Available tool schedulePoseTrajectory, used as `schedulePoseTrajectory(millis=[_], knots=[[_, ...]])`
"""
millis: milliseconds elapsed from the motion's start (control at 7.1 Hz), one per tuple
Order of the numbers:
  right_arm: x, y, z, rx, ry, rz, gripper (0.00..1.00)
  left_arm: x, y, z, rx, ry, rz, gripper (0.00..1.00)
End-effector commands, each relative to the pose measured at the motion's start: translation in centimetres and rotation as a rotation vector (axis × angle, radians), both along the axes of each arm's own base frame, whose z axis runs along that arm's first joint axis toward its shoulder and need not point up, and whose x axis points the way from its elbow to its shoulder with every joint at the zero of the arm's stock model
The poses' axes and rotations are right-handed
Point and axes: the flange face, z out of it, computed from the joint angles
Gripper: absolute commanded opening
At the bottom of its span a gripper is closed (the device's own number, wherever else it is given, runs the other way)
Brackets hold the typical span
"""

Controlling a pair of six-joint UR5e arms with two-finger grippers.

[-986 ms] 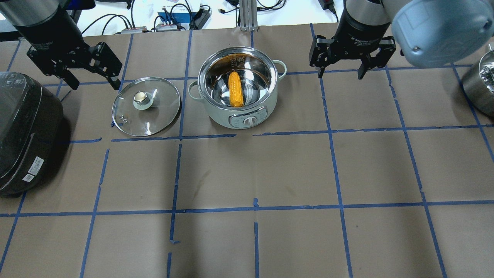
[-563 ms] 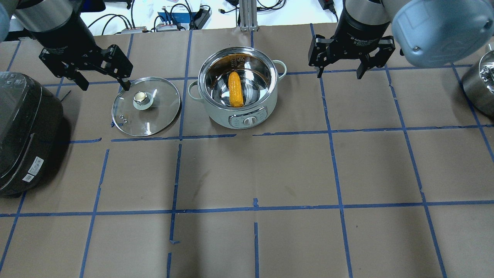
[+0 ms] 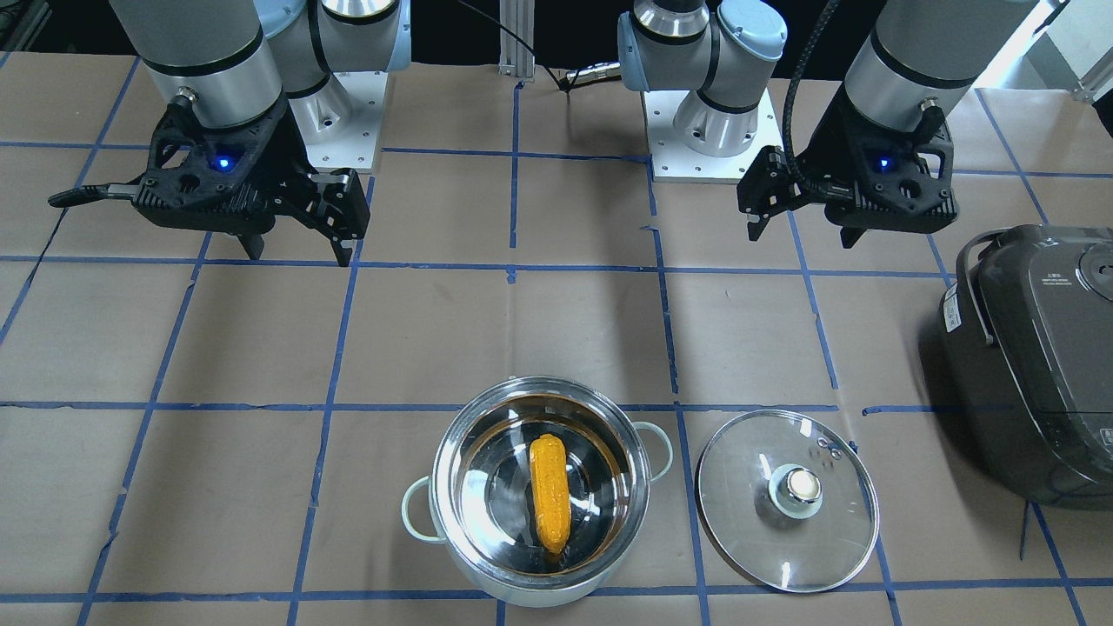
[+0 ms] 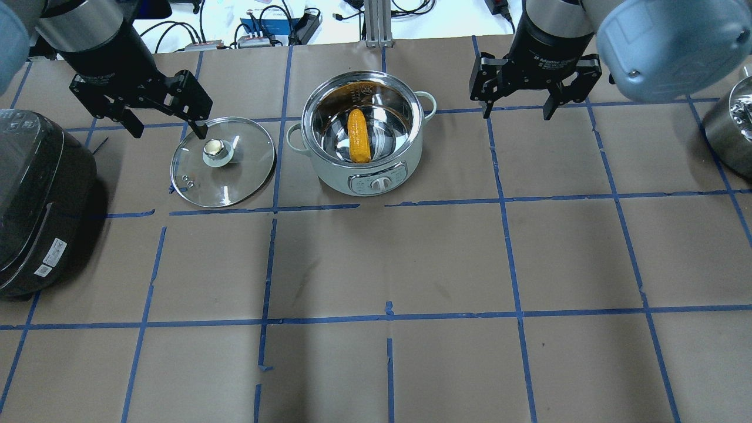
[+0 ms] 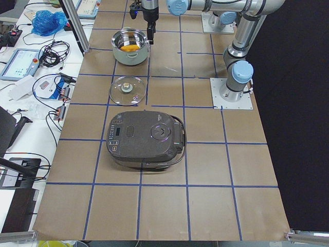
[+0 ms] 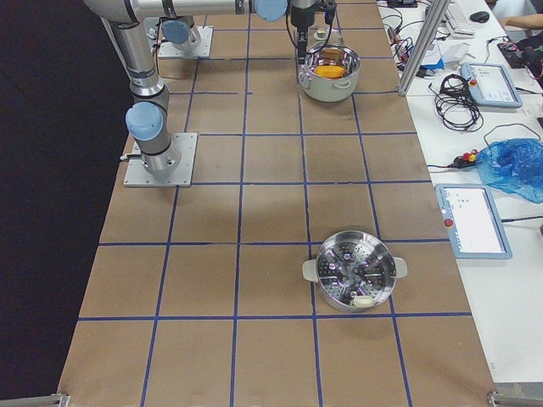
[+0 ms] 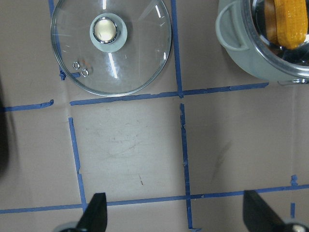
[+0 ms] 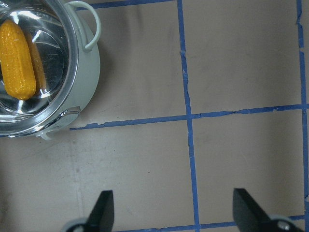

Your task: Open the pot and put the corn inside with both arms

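Note:
The pot [image 4: 331,171] stands open at the far middle of the table, with the yellow corn [image 4: 358,136] lying inside on its bottom. The glass lid [image 4: 247,170] lies flat on the table to its left, knob up. My left gripper [image 4: 169,129] is open and empty, hovering high above the table on the near side of the lid. My right gripper [image 4: 517,111] is open and empty, raised to the right of the pot. The front view shows the pot [image 3: 539,591], corn [image 3: 550,493], lid [image 3: 748,522], left gripper [image 3: 802,236] and right gripper [image 3: 298,252]. The left wrist view shows the lid [image 7: 135,63].
A large black rice cooker [image 4: 41,200] sits at the table's left edge, close to the lid. A steel steamer pot [image 4: 731,129] stands at the right edge. Cables and boxes lie beyond the far edge.
My left gripper has moved right, toward the lid, and stayed open. My right gripper, the pot, corn and lid have not visibly moved.

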Motion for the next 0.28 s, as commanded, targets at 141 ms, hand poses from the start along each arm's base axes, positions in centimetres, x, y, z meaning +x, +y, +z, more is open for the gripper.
schedulePoseTrajectory(millis=[141], knots=[[0.0, -0.02, 0.06, -0.002, 0.0, 0.001, 0.88, -0.01, 0.01, -0.01, 0.0, 0.0, -0.005, 1.0]])
